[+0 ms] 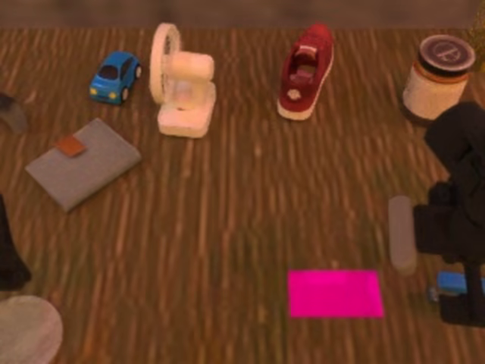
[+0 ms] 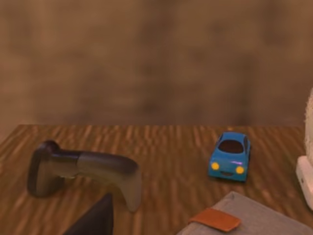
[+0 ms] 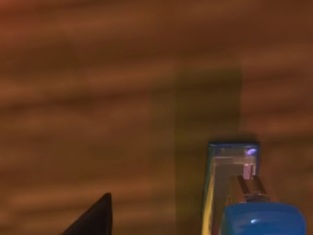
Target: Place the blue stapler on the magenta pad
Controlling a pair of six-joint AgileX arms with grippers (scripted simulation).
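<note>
Blue shows at the desk's (image 1: 242, 227) 4 o'clock edge: the stapler (image 1: 453, 283) lies there, mostly hidden under the right arm, with only a short end poking out toward the pad (image 1: 335, 293). The right wrist view looks down on the stapler (image 3: 244, 196) from close above, its grey front and blue top filling one corner, one dark finger (image 3: 93, 218) off to the side. The right claw (image 1: 464, 292) is over the stapler, but I cannot tell whether its fingers are spread, pressed together or already pinching it.

The pad sits flat and bare at about 5 o'clock, just beside the stapler on its 9 o'clock side, not touching it. The pale grey bar (image 1: 402, 233) near it, at the pad's 1 o'clock, is part of the right arm.

So, as I judge it, the pick-up is in hand: the stapler is at its resting place and nothing is on the pad yet. The next move calls for a firm pinch across the stapler's narrow body, a lift high enough to clear the desk, a short carry toward 9 o'clock, and a set-down with the long axis along the pad's long side so it fits inside the edges. The grey bar needs no care, as it moves with the arm.

The left arm is parked at 8 o'clock; its camera sees a toy car (image 2: 230, 156), a pouch (image 2: 254, 218) and a scanner (image 2: 83, 171).
</note>
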